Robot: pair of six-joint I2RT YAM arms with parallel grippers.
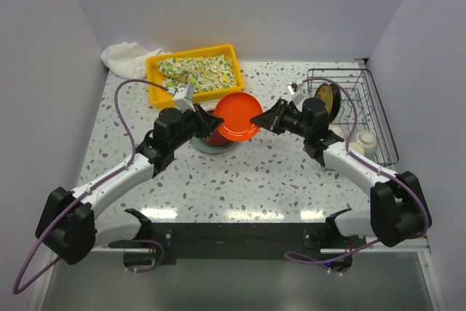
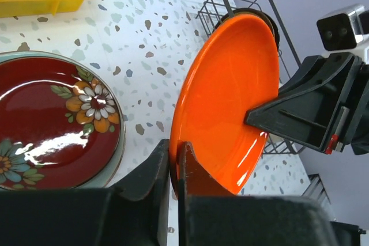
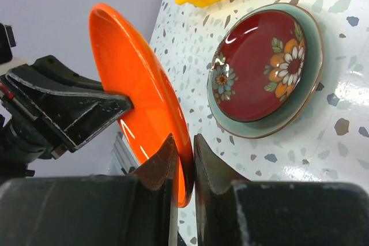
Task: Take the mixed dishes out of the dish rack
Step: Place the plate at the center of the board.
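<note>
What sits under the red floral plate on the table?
A pale green-blue plate lies under the red floral plate, showing only as a rim ring in both wrist views. Its centre is covered, so anything between or beneath them cannot be seen.

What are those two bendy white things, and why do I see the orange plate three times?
They are two robot arms. One camera looks down from above; a small camera rides on each arm's wrist, so you see three views. Both the left gripper and the right gripper pinch opposite edges of the orange plate, holding it above the table. Under it sits a red flowered dish stacked on a pale green plate. At the back are a yellow tray with a flowery cloth and a white towel. On the right, a wire dish rack holds more dishes.
</note>
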